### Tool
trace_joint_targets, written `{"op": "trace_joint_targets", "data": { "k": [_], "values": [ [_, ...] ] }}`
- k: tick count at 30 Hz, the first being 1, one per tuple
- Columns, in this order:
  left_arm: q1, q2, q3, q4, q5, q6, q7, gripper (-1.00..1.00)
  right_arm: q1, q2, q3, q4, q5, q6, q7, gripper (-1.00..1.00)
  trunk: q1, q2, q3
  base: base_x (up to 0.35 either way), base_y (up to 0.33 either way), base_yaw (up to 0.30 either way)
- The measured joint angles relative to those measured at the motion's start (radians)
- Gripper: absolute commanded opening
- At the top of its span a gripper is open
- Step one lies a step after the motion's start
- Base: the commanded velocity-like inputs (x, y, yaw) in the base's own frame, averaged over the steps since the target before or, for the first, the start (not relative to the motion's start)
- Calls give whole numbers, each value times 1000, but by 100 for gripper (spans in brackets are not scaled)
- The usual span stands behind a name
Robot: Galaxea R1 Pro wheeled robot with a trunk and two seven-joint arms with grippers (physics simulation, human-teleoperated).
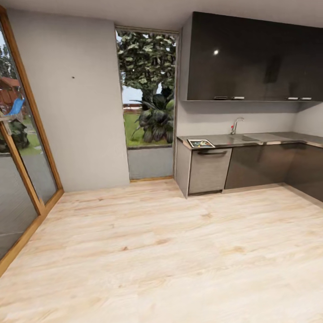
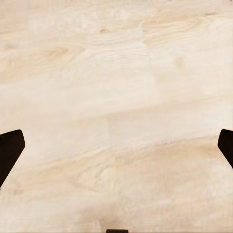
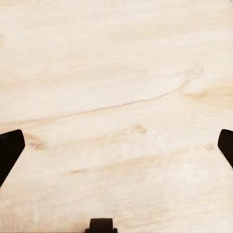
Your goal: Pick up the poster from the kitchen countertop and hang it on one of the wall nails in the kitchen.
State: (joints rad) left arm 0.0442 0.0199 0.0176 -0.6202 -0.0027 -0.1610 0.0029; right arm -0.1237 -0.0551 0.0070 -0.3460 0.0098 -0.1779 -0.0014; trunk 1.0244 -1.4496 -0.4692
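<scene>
The poster lies flat on the left end of the kitchen countertop, across the room in the head view; it shows as a small dark picture with a white border. A small dark wall nail sits high on the grey wall left of the window. In the left wrist view my left gripper is open, its dark fingertips wide apart over bare wood floor. My right gripper is open too, fingertips spread over the floor, nothing between them.
Light wood floor stretches between me and the counter. A chrome tap stands at the sink, dark upper cabinets hang above, and a dishwasher front sits below the poster. A tall window and glass doors line the left.
</scene>
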Motion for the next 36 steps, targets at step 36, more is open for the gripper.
{"op": "trace_joint_targets", "data": {
  "k": [36],
  "values": [
    [0,-1,-1,0,0,0,0,100,0,0,0,0,0,0,0,100,0,0,0,303,-134,0]
  ]
}}
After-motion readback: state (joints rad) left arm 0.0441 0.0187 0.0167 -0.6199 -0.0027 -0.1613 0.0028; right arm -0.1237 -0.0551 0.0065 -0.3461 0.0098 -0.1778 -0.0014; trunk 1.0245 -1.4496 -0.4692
